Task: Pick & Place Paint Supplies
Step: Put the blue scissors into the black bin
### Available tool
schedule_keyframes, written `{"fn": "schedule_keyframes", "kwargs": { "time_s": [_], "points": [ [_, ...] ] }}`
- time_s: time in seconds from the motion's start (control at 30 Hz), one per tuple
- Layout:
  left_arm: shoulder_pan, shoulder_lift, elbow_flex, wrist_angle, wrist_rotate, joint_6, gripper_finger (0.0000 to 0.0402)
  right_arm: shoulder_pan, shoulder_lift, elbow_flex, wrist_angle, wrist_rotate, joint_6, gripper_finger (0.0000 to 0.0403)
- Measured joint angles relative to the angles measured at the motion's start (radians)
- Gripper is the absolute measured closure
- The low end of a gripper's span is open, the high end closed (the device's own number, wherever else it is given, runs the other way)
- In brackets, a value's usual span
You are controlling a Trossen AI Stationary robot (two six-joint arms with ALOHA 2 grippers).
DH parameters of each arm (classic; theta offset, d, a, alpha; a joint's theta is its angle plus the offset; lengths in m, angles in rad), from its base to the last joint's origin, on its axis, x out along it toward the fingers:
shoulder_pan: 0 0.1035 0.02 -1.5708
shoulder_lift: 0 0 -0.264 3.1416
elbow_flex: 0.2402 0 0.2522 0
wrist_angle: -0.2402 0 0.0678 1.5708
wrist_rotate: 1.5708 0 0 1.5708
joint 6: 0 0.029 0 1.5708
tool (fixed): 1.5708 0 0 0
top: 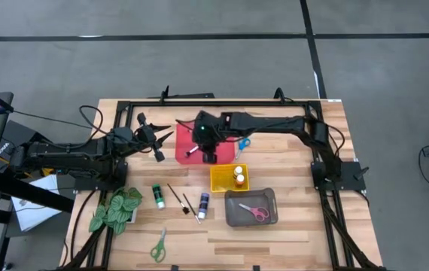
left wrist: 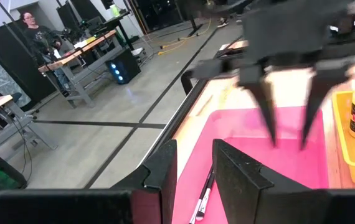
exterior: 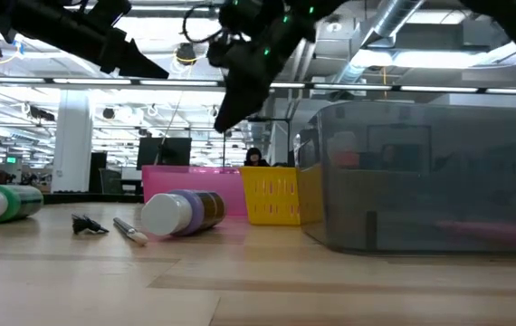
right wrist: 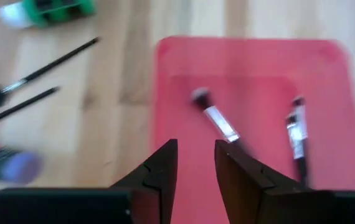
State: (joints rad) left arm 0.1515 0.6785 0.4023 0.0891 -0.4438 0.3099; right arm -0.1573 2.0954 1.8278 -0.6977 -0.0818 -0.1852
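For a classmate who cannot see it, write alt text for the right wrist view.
The right claw hangs open over a red tray holding three paintbrushes, one near the middle and two toward an edge. On the wooden table beside the tray lie two more brushes, a green paint bottle and a purple bottle.

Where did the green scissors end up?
In the high view, the green scissors lie near the table's front edge on the left arm's side, just right of the leafy plant.
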Motion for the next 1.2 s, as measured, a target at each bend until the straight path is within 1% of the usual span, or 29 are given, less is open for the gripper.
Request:
{"fn": "schedule_keyframes", "kwargs": {
  "time_s": [0.23, 0.37, 0.47, 0.53, 0.6, 0.67, 0.73, 0.8, 1.0, 1.13, 1.2],
  "points": [
    [-0.001, 0.000, 0.000, 0.000, 0.000, 0.000, 0.0307, 0.116, -0.036, 0.000, -0.199, -0.001, 0.074, 0.0301],
    [-0.001, 0.000, 0.000, 0.000, 0.001, 0.000, 0.0307, 0.184, -0.071, 0.000, -0.267, 0.007, 0.140, 0.0301],
    [-0.001, 0.000, 0.000, 0.000, 0.012, 0.000, 0.0307, 0.242, -0.103, 0.000, -0.314, 0.074, 0.201, 0.0301],
    [-0.001, 0.000, 0.000, 0.000, 0.027, 0.000, 0.0307, 0.286, -0.134, -0.004, -0.327, 0.154, 0.237, 0.0301],
    [-0.001, 0.000, 0.000, 0.000, 0.033, 0.000, 0.0307, 0.333, -0.184, -0.043, -0.310, 0.251, 0.262, 0.0301],
    [-0.001, 0.000, 0.000, 0.000, 0.034, 0.000, 0.0307, 0.379, -0.249, -0.114, -0.251, 0.362, 0.285, 0.0301],
    [-0.001, 0.000, 0.000, 0.000, 0.034, -0.001, 0.0307, 0.421, -0.329, -0.214, -0.169, 0.472, 0.316, 0.0301],
    [-0.001, 0.000, 0.000, 0.000, 0.034, -0.005, 0.0307, 0.457, -0.425, -0.332, -0.078, 0.548, 0.349, 0.0301],
    [-0.002, 0.000, 0.000, -0.003, 0.034, -0.019, 0.0307, 0.534, -0.721, -0.714, 0.237, 0.646, 0.445, 0.0301],
    [-0.014, 0.000, 0.000, -0.003, 0.034, -0.022, 0.0307, 0.589, -0.899, -0.938, 0.459, 0.716, 0.448, 0.0301],
    [-0.028, 0.000, 0.000, -0.002, 0.034, -0.023, 0.0307, 0.615, -0.973, -1.029, 0.542, 0.738, 0.448, 0.0301]
  ]
}}
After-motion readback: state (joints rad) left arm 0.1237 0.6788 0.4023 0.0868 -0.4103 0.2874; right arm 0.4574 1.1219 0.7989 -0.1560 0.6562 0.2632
